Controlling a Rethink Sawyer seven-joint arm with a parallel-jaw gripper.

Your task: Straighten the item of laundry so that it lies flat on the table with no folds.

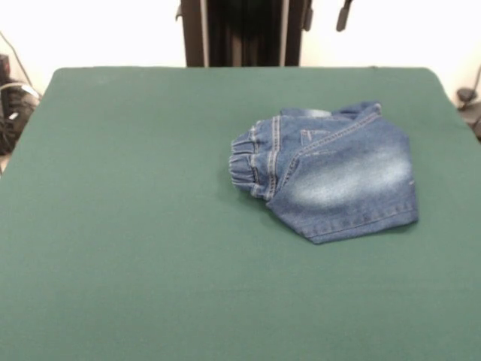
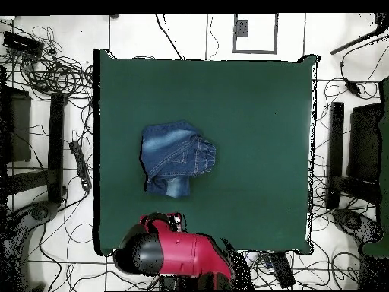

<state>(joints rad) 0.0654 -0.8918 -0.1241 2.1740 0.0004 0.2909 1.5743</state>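
On the worktop (image 1: 135, 226), toward its right side in the front view, we see the jeans (image 1: 331, 180) bunched and folded over, waistband curled under; in our judgement the flattening is yet to do. The arm (image 2: 178, 255) is drawn back; its jaws are open.

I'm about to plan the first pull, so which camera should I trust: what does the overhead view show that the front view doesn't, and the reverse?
Only the overhead view shows the red and black arm, drawn back at the table's edge nearest the base, and the cables on the floor around the table. The claw can't be made out there.

Both views show the gathered waistband bunched at one side of the jeans and the whitish faded patch.

Both show the jeans folded over in a compact bundle, not flat, on the green table.
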